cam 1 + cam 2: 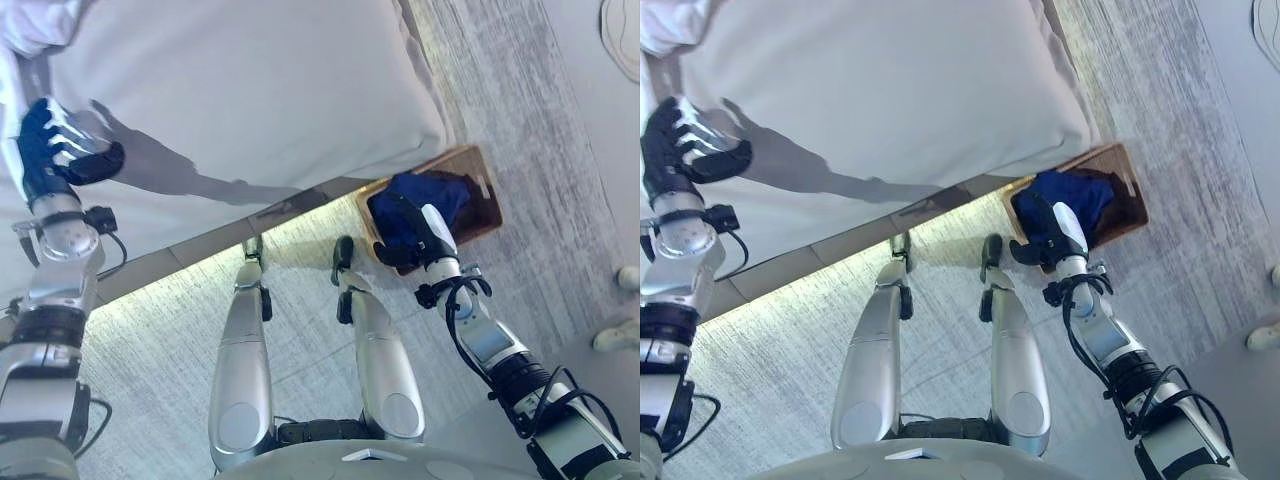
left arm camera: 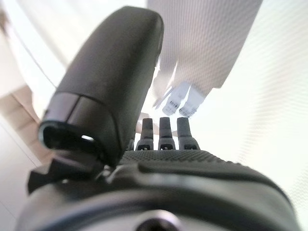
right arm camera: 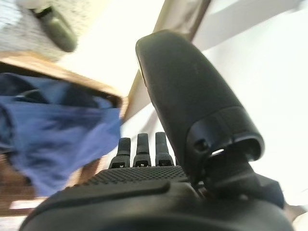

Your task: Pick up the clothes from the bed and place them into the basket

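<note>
1. I find a blue garment (image 1: 432, 203) already lying in the wooden basket (image 1: 487, 188), which stands on the floor off the bed's near corner, at about 3 o'clock in the head views. That part of the task I judge done.

2. My right hand (image 1: 412, 232) hangs at the basket's near rim, beside the blue cloth. Its wrist view shows fingers straight and thumb standing clear, holding nothing.

3. My left hand (image 1: 62, 146) is over the bed (image 1: 260, 90) at about 9 o'clock. The fingers look loosely extended with the thumb apart; I see no cloth between them.

4. A pale garment (image 2: 207, 38) lies on the bed just past the left fingertips in the left wrist view; in the head views it shows as white cloth (image 1: 35, 22) at about 10 o'clock.

5. Judgement: one piece is in, and at least this pale piece is left to grasp and carry across to the basket.
</note>
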{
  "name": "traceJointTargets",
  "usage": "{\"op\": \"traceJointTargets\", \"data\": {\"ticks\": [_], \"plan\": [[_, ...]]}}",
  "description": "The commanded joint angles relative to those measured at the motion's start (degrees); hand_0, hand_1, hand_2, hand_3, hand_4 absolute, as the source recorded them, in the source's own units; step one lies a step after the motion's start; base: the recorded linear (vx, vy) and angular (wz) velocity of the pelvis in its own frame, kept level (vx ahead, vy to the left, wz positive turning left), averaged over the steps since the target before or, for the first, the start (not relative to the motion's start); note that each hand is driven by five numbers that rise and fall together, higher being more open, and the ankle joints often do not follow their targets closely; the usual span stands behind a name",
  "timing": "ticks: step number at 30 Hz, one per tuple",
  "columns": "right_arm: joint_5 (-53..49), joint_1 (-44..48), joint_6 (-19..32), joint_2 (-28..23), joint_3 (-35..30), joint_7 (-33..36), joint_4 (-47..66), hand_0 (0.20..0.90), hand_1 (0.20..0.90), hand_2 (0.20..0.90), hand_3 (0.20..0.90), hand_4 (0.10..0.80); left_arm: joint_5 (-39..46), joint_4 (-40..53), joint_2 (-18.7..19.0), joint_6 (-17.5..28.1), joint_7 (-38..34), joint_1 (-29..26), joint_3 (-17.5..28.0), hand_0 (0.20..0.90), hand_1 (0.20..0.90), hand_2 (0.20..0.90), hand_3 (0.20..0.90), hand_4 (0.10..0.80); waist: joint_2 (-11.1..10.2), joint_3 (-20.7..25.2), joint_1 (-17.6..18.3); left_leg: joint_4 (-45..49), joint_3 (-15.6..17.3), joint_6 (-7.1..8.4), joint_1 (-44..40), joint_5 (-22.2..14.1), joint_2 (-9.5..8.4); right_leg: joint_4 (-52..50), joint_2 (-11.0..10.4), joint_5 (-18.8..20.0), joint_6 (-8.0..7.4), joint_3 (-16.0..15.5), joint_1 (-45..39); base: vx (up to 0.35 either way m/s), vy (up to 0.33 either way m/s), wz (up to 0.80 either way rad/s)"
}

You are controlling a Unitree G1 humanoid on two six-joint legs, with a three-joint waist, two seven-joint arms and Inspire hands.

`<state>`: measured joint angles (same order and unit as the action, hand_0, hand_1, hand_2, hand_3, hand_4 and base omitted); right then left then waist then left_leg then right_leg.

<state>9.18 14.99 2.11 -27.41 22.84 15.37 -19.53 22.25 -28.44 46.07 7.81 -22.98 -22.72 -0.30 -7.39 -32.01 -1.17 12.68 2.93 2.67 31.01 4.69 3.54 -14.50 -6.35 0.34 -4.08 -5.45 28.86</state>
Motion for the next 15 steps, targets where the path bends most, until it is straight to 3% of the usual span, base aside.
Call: {"op": "traceJointTargets", "data": {"ticks": [1,7,11,13,15], "plan": [[3.53,-5.89,0.52,-0.60,-2.49,-0.22,5.23,0.900,0.900,0.900,0.900,0.800,-3.60,6.42,0.65,9.18,0.31,-1.05,3.91,0.900,0.900,0.900,0.900,0.800,2.16,2.21,-0.81,1.79,0.06,-6.50,-6.83,-10.10,-6.37,2.29,0.92,1.55,-1.74,-0.69,-4.33,0.024,0.001,0.15],[5.02,-5.94,-0.90,0.80,-1.28,-0.78,3.24,0.900,0.900,0.900,0.900,0.800,-8.39,10.71,-0.16,8.77,-7.22,-0.72,6.96,0.900,0.900,0.900,0.900,0.800,4.15,2.21,-2.14,-2.00,-0.48,-6.13,-12.68,-8.65,-6.56,2.94,-0.22,0.27,-1.78,-1.70,-9.60,0.026,-0.010,0.12],[5.55,-5.49,-2.22,0.27,-0.34,-1.33,2.57,0.900,0.900,0.900,0.900,0.800,-9.72,6.29,1.36,4.51,-14.65,-1.64,8.76,0.900,0.900,0.900,0.900,0.800,4.94,2.21,-2.10,-1.30,-0.23,-5.81,-14.04,-9.16,-6.61,3.30,-0.81,-0.36,-1.68,-1.81,-11.57,0.024,0.049,-0.01],[4.94,-5.25,-2.21,-0.86,0.79,-1.83,3.11,0.900,0.900,0.900,0.900,0.800,-10.57,1.00,4.31,0.16,-20.14,-3.02,9.52,0.900,0.900,0.900,0.900,0.800,4.69,2.21,-1.76,-0.56,0.08,-5.68,-14.20,-9.70,-6.43,3.48,-0.89,-0.48,-1.80,-1.52,-12.16,0.001,0.053,0.01],[4.44,-5.06,-1.95,-1.24,1.39,-1.65,3.35,0.900,0.900,0.900,0.900,0.800,-9.98,-1.22,6.13,-1.07,-21.38,-4.39,9.40,0.900,0.900,0.900,0.900,0.800,4.22,2.21,-1.74,-0.22,0.08,-5.78,-13.99,-9.96,-6.38,3.65,-0.82,-0.42,-1.81,-1.44,-12.27,-0.012,-0.012,-0.02]]}}
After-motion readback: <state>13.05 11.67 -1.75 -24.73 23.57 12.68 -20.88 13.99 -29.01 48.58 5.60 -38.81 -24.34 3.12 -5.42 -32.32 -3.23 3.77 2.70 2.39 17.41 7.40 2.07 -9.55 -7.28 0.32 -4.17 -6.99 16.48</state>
